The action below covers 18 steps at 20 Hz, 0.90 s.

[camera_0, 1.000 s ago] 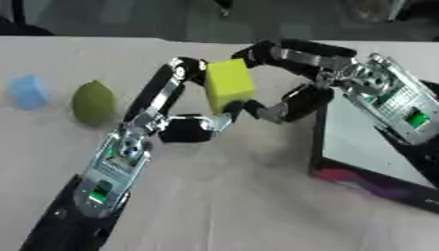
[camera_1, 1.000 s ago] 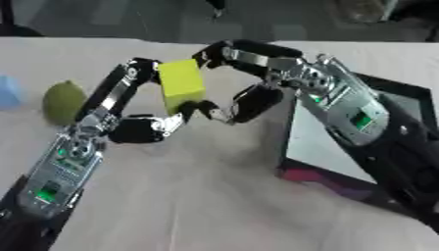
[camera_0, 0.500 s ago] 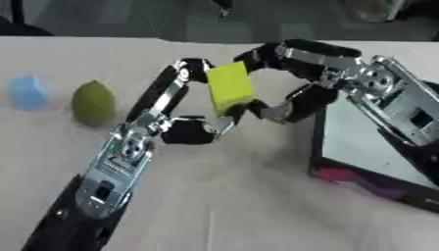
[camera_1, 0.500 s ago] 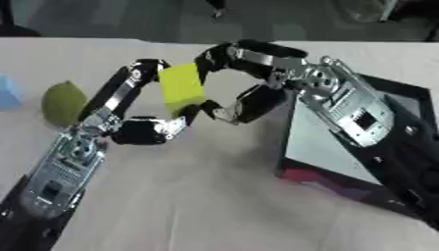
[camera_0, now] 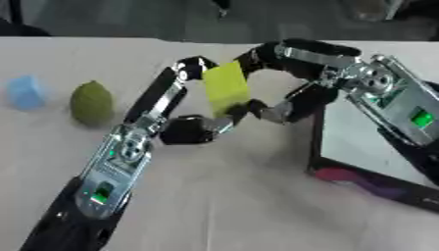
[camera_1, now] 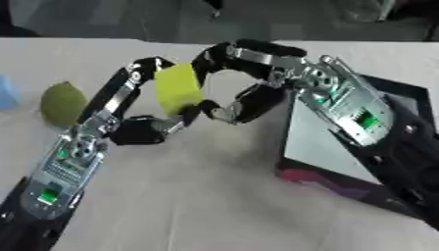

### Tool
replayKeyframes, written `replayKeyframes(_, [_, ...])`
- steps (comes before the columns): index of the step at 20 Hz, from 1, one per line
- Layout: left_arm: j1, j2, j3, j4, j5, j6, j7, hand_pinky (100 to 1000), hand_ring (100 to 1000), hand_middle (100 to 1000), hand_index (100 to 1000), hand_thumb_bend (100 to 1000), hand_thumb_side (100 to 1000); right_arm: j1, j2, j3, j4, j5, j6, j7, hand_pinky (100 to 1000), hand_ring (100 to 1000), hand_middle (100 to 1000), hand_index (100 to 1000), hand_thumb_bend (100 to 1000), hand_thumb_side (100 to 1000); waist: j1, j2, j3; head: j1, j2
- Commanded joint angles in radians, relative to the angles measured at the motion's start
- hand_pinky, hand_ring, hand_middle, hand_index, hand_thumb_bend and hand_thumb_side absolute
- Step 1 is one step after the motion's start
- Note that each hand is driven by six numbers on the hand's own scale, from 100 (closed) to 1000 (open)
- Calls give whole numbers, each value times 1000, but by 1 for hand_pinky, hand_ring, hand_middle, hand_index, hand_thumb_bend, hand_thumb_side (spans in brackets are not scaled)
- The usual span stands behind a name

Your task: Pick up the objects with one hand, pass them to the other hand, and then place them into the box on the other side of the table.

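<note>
Your left hand (camera_0: 193,128) is up over the middle of the counter (camera_0: 257,206), and its fingers and thumb are curled around the yellow block (camera_0: 226,88). One finger runs up the left side of the block and hooks over its top corner, and the thumb side sits at the bottom. Your right hand (camera_0: 291,73) is on the same block from the other side. Its fingers bend over the top right of the block, and its thumb comes in low, right by the bottom corner. So both hands are holding the yellow block at once, and the block is up in the air between them, standing tall and leaning a little. Your left arm (camera_0: 111,166) comes up from the bottom left corner, and your right arm (camera_0: 403,108) comes in from the right side. Just to the right of the hands, under your right arm, is the box (camera_0: 360,142). It has a dark rim and a pale inside, with a pink patch on its near wall. Far off to the left, a green fruit shape (camera_0: 91,103) lies on the counter, and a small blue block (camera_0: 26,92) sits just beside it, near the left edge.
</note>
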Motion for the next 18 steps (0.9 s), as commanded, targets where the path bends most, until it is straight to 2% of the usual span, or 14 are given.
replayKeyframes(1, [-11, 10, 0, -8, -11, -5, 9, 860, 785, 705, 800, 553, 573, -16, -29, -22, -20, -10, 3, -3, 940, 967, 575, 600, 100, 100, -6, -25, -2, -2, -8])
replayKeyframes(6, [-7, 15, 3, -9, -6, -18, 12, 863, 788, 707, 799, 639, 630, -13, -38, -27, -22, -12, 4, -8, 939, 964, 573, 599, 100, 100, -5, -25, -3, -1, -7])
replayKeyframes(9, [-4, 20, 6, -10, -11, -20, 20, 866, 792, 709, 804, 672, 634, -9, -45, -30, -22, -10, 4, -11, 938, 963, 572, 598, 100, 100, -5, -26, -5, -1, -7])
replayKeyframes(13, [5, 28, 12, -4, -22, -9, 39, 865, 791, 707, 804, 663, 632, -3, -60, -37, -26, -10, 1, -18, 936, 960, 570, 597, 100, 100, -4, -29, -11, 3, -5])
replayKeyframes(18, [22, 47, 24, 0, -16, 3, 64, 859, 786, 701, 800, 608, 608, 20, -99, -60, -47, -23, 0, -39, 936, 958, 572, 599, 100, 100, -3, -36, -29, 13, 3])
